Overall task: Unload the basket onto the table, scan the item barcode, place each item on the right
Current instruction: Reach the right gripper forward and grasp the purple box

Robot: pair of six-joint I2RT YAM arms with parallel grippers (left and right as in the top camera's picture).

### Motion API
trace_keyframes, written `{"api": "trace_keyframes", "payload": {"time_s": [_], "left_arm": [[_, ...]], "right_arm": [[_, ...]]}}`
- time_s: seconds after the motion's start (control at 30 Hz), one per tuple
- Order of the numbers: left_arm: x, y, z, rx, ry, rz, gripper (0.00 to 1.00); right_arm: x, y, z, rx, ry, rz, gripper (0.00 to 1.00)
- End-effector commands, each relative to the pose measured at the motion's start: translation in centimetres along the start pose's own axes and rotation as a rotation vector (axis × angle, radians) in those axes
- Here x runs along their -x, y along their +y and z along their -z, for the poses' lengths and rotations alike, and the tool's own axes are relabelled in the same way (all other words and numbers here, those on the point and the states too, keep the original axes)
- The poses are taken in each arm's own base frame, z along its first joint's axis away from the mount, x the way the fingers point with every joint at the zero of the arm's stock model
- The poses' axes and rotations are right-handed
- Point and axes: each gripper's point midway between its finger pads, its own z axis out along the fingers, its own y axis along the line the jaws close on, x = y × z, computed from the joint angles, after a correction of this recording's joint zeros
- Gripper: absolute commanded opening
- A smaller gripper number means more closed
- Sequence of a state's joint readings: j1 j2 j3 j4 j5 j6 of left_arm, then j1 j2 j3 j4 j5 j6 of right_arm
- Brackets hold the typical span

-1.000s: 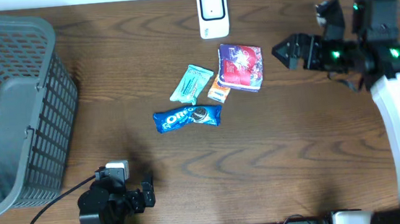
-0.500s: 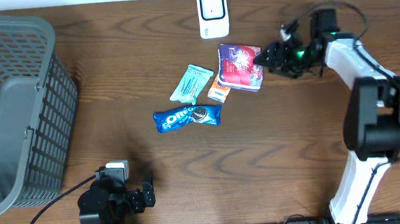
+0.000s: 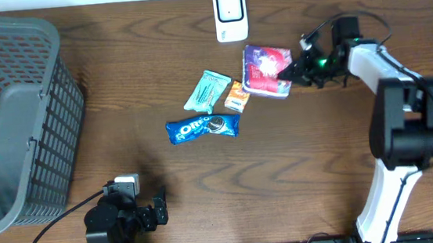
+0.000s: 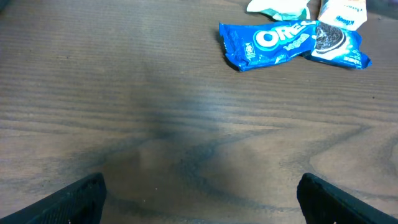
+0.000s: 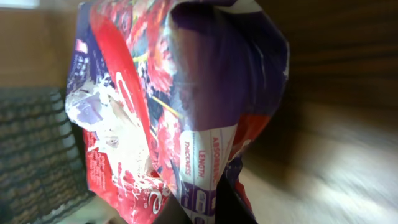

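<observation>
Our right gripper (image 3: 297, 70) is clamped on the red packet (image 3: 265, 70), near the scanner (image 3: 230, 14), slightly to its right. Our left gripper (image 3: 159, 206) gapes empty, well apart from the scanner. We judge the grasp made; showing the barcode remains.

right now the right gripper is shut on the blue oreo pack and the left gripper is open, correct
Not quite: the right gripper is shut on the red and purple packet, not the Oreo pack, which lies apart on the table, as the overhead view shows. The left gripper is open.
</observation>
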State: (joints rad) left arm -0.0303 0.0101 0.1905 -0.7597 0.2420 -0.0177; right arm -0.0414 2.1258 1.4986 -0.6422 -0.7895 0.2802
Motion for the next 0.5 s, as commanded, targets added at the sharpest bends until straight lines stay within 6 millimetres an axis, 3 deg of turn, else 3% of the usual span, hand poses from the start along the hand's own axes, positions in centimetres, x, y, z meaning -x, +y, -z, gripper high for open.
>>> {"api": "trace_keyframes", "payload": {"time_s": [0.0,0.13,0.2,0.23,0.3,0.47], "left_arm": [[-0.6,-0.2,0.0,-0.013,0.02,-0.016,0.98],[-0.6,-0.2,0.0,-0.013,0.02,-0.016,0.98],[-0.6,-0.2,0.0,-0.013,0.02,-0.016,0.98],[-0.6,-0.2,0.0,-0.013,0.02,-0.016,0.98],[-0.6,-0.2,0.0,-0.013,0.02,-0.016,0.98],[-0.6,-0.2,0.0,-0.013,0.02,-0.016,0.98]], "right_arm": [[2.6,2.7,6.9,-0.327,-0.238,0.152,0.01],[2.1,2.3,14.7,-0.86,-0.48,0.165,0.01],[0.7,2.2,19.1,-1.181,-0.637,0.114,0.01],[0.3,2.3,19.8,-1.236,-0.668,0.103,0.01],[-0.8,2.4,20.3,-1.374,-0.716,0.101,0.01],[-1.2,1.1,15.7,-1.483,-0.635,0.175,0.01]]}}
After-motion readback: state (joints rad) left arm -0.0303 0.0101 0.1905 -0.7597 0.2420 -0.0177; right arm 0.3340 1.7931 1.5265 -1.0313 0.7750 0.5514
